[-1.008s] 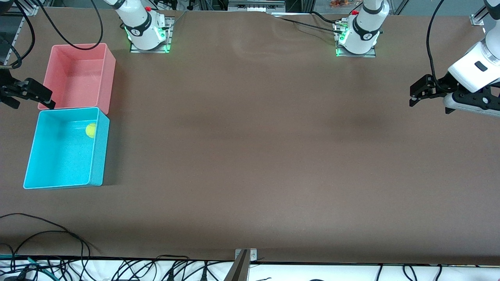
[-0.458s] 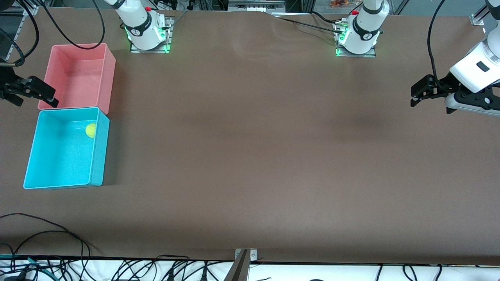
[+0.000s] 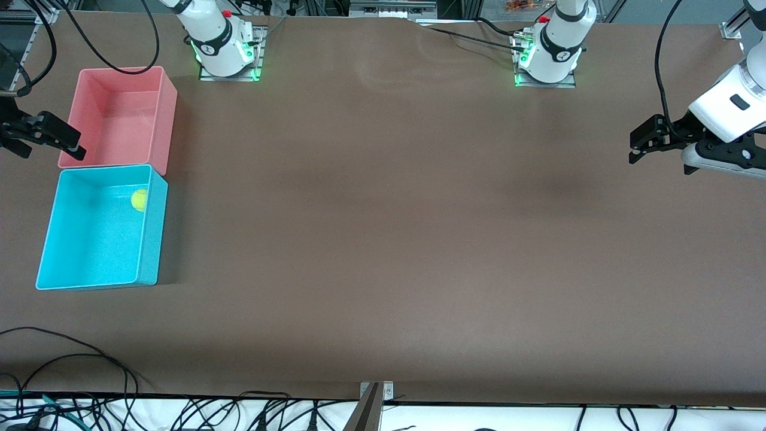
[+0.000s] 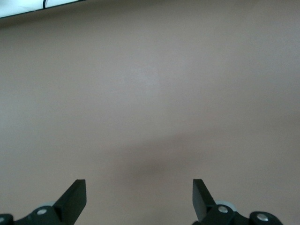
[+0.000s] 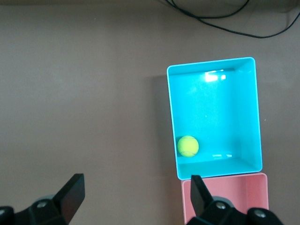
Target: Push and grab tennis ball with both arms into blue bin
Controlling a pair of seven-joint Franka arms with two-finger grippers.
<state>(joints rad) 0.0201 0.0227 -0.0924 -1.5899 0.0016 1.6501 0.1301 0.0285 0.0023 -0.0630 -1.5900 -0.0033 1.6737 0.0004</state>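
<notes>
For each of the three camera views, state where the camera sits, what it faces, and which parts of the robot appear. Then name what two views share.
Front view: high across the table, facing both bases; shows both arms, the left gripper, the right gripper, the pink bin.
Left wrist view: on the left wrist, facing bare table; open jaws show.
Right wrist view: on the right wrist, looking down; open jaws show.
Shared by front and right wrist: the tennis ball in the blue bin.

The whole table (image 3: 383, 239) is seen from high across it, facing both arm bases. The right wrist view looks steeply down from well above the blue bin (image 5: 213, 117); that bin (image 3: 99, 227) is shared with the front view. Mostly bare tabletop (image 4: 150, 93) is seen, from well above, in the left wrist view.
</notes>
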